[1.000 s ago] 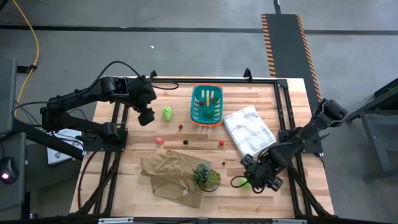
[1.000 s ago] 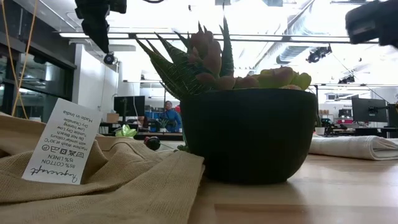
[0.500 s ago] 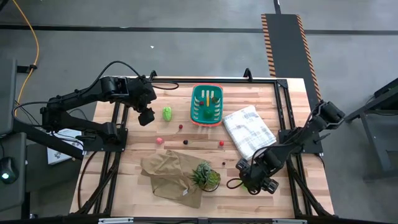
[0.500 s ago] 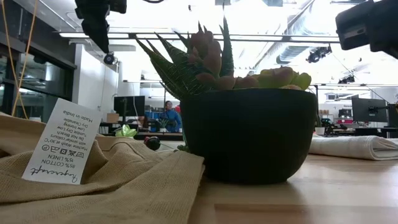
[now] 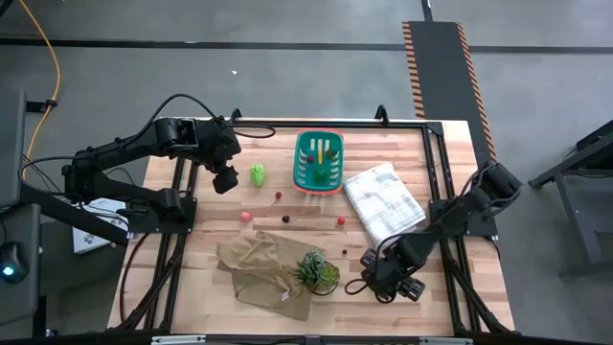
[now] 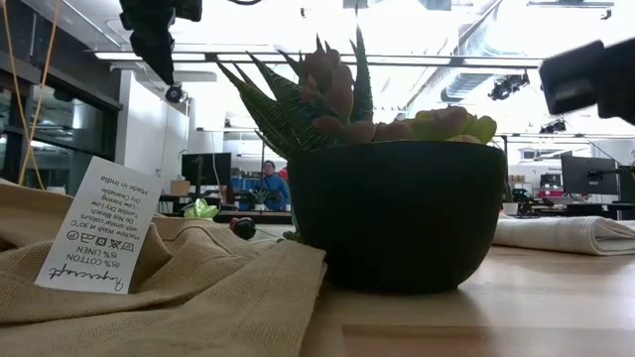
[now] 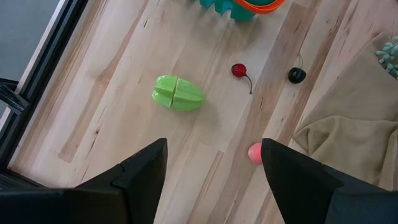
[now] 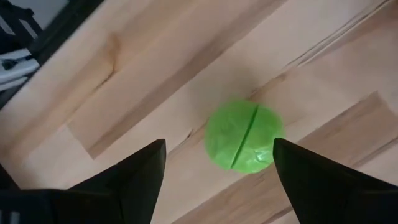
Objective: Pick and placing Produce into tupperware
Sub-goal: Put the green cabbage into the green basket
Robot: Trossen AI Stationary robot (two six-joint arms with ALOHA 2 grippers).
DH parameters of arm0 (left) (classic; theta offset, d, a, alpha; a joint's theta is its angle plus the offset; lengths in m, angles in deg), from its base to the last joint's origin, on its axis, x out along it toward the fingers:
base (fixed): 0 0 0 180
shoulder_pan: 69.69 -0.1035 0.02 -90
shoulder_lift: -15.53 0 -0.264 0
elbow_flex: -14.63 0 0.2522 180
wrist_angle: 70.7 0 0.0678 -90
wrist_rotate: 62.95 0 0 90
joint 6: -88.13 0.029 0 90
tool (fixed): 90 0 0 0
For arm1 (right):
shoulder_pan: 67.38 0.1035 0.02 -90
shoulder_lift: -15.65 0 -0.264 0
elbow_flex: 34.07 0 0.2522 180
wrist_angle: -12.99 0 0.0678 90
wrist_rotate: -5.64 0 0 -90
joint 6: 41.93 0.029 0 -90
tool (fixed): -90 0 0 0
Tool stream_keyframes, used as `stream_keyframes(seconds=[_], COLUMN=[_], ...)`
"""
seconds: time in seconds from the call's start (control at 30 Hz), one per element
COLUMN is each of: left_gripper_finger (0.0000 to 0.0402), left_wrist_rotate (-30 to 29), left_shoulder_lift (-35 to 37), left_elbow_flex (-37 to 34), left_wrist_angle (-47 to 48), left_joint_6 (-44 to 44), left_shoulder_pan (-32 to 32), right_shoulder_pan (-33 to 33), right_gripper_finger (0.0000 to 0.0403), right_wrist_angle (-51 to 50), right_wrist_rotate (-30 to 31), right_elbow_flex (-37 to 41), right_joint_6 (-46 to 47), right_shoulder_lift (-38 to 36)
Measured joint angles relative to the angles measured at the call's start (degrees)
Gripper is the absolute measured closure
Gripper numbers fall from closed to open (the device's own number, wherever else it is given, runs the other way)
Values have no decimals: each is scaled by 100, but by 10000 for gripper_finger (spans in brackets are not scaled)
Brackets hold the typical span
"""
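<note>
1. At the near edge of the tabletop (image 5: 402, 172), the right hand (image 8: 214, 186) is seen hovering with its two dark fingers (image 8: 118, 180) spread wide apart, nothing gripped between them.
2. A round light green produce ball (image 8: 244, 137), split by a thin seam, is shown lying on the bare wood in the gap ahead of those spread fingers, untouched by either.
3. Just beside the right hand, a spiky potted plant (image 5: 314, 270) in a dark bowl is seen standing next to a tan linen cloth (image 5: 257, 273) with a white label (image 6: 96, 228).
4. Across the middle of the tabletop, small pieces are scattered: a pink ball (image 5: 245, 217), a dark cherry (image 5: 285, 218), a red ball (image 5: 340, 220) and another red cherry (image 5: 278, 195).
5. A white checked folded cloth (image 5: 383, 199) is laid to the right of these.
6. Farther back, the left hand (image 7: 211, 171) is held above the tabletop with its fingers spread and empty.
7. A light green ribbed, lumpy piece (image 7: 178, 93) lies on the wood ahead of the left hand, well apart from it; the pink ball is nearer, between the fingertips in the wrist view.
8. At the far side, the teal tupperware basket (image 5: 319, 161) with slotted sides and an orange-red base edge is seen holding a yellow piece and a small red one.
</note>
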Motion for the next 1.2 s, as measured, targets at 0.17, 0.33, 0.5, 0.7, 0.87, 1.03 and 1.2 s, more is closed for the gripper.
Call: stream_keyframes(seconds=[0.17, 0.33, 0.5, 0.7, 0.87, 1.03, 1.2], left_gripper_finger=[153, 153, 153, 153, 153, 153, 153], left_wrist_rotate=[-2, -2, -2, -2, -2, -2, -2], left_shoulder_lift=[0, -2, -2, -2, -2, -2, -2], left_elbow_flex=[-2, -2, -2, -2, -2, -1, -2], left_wrist_angle=[0, 0, 0, 0, 0, 0, 0], left_joint_6=[-1, -1, -2, -2, -2, -1, -2], left_shoulder_pan=[-2, -1, -2, 0, -1, 0, 0], right_shoulder_pan=[0, -9, -9, -9, -39, -39, -39], right_gripper_finger=[115, 115, 115, 115, 115, 115, 115], right_wrist_angle=[40, 145, 185, 197, 177, 180, 178], right_wrist_rotate=[70, 156, 155, 156, 152, 130, 38], right_elbow_flex=[0, 0, 0, 0, 0, 0, 0], right_joint_6=[-19, 74, 116, 114, 111, 113, 114], right_shoulder_lift=[242, 314, 314, 314, 314, 314, 314])
